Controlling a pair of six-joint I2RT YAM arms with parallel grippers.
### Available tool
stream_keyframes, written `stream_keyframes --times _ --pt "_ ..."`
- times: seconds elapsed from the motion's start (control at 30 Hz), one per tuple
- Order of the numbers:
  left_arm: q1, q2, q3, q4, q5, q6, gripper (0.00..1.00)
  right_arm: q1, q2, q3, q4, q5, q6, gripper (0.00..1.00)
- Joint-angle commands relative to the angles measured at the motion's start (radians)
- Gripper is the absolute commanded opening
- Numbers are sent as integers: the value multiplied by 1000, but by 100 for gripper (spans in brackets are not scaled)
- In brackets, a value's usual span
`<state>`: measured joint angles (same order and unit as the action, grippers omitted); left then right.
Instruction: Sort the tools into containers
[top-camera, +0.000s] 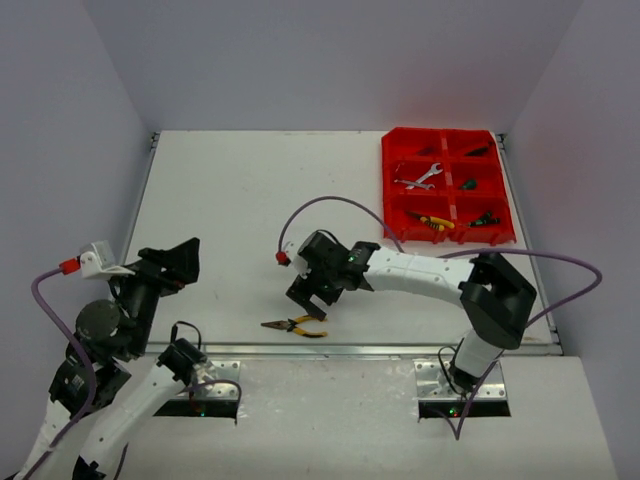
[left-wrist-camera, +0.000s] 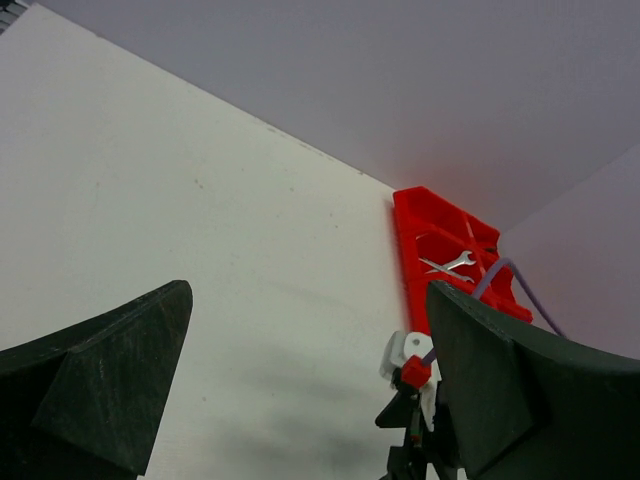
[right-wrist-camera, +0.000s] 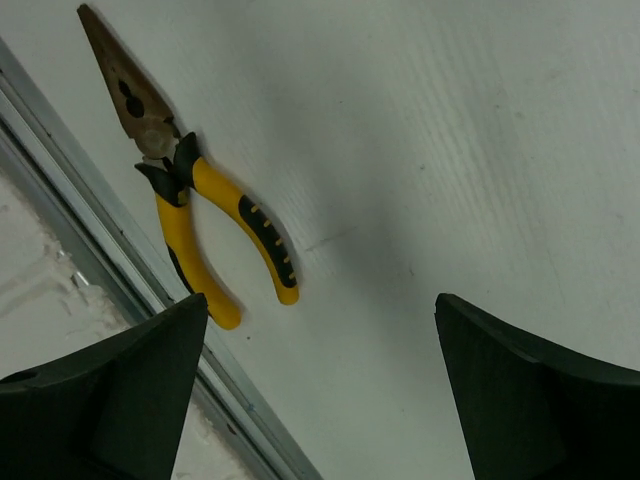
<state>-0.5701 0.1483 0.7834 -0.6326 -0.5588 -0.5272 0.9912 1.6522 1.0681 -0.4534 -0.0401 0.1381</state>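
Yellow-handled pliers (top-camera: 296, 325) lie on the white table near its front edge; in the right wrist view the pliers (right-wrist-camera: 190, 200) lie up and left of my fingers. My right gripper (top-camera: 312, 297) is open and empty, hovering just above and behind the pliers. My left gripper (top-camera: 172, 262) is open and empty at the table's left edge. The red tray (top-camera: 447, 186) sits at the far right and holds silver wrenches (top-camera: 420, 178), green-handled screwdrivers (top-camera: 484, 218) and another yellow-handled tool (top-camera: 433, 223). The tray also shows in the left wrist view (left-wrist-camera: 425, 225).
A metal rail (top-camera: 350, 348) runs along the table's front edge just below the pliers. A purple cable (top-camera: 330, 205) loops over the right arm. Grey walls enclose the table on three sides.
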Motion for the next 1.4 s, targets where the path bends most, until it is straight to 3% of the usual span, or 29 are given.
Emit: stream_keyframes --times 0.0,0.13,0.4,0.53,0.67,0.83,0.97,1.17,1.37 --pt "-8 87 2 13 -13 -8 100 76 83 49 1 83 -116 86" --pt "5 132 7 13 -5 -6 100 91 129 57 43 77 -130 70" --pt "36 144 2 31 27 13 100 101 203 50 111 96 -192 50" --pt "41 142 -1 38 39 20 100 110 225 14 147 126 -226 24" --pt "42 143 -3 43 48 24 100 112 146 -54 179 147 -242 1" --pt "45 145 -3 45 57 29 100 110 21 -126 239 184 -270 0" --pt "45 132 -3 45 57 29 100 97 -51 -143 221 300 -290 0" --pt "45 114 -6 48 64 33 100 -27 -202 -57 17 529 -332 0" --pt "45 109 -6 54 79 38 100 -180 -353 -39 16 669 -519 0"
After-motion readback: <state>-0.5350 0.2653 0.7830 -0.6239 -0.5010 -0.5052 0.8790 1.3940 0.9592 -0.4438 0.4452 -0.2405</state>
